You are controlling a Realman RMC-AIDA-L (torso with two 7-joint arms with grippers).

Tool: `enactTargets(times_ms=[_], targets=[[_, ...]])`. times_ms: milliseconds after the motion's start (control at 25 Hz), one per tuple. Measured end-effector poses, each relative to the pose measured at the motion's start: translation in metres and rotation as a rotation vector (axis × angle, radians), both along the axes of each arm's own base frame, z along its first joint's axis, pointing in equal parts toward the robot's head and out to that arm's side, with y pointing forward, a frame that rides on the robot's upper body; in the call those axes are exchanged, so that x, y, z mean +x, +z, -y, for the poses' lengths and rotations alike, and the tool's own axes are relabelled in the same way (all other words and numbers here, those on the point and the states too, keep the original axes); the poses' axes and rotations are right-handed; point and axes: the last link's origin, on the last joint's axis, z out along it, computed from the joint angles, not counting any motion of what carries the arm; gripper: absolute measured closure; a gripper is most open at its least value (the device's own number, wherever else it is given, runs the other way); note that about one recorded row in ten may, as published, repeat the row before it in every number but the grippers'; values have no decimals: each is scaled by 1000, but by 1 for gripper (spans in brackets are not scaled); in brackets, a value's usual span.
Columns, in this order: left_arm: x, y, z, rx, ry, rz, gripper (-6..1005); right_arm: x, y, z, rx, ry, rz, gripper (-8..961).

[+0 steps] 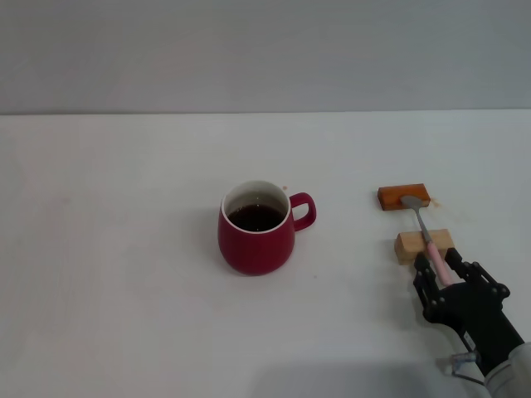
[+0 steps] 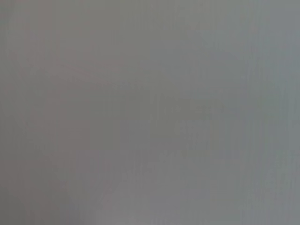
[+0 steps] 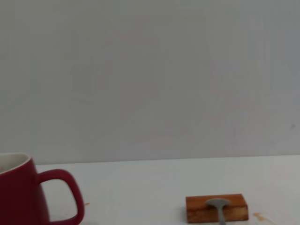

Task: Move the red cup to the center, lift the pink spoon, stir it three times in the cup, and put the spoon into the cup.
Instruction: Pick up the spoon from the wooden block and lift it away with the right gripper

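Standing upright on the white table (image 1: 124, 274), the red cup (image 1: 255, 228) holds a dark drink and turns its loop handle toward the robot's right. To the right of the cup, well apart from it, lies the pink spoon (image 1: 425, 232): its grey bowl rests on an orange-brown block (image 1: 403, 197), its neck crosses a light wooden block (image 1: 425, 245) just nearer the robot, and its pink handle runs on into the right gripper (image 1: 441, 272). That gripper sits nearer the robot than the cup and to its right, its black fingers (image 1: 423, 278) narrowed around the spoon's handle. I cannot tell whether they are actually pressing on it. The left gripper is nowhere to be seen.
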Motion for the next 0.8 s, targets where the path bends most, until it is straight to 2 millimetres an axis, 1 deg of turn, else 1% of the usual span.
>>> enactTargets(times_ms=[600, 680, 800], targets=[[-1, 0, 3, 5, 4, 0, 153, 1, 0, -2, -2, -12, 2, 540], [-1, 0, 3, 4, 3, 0, 153, 1, -1, -1, -8, -16, 1, 585], [-1, 0, 3, 3, 2, -1, 153, 1, -3, -1, -14, -19, -1, 593]])
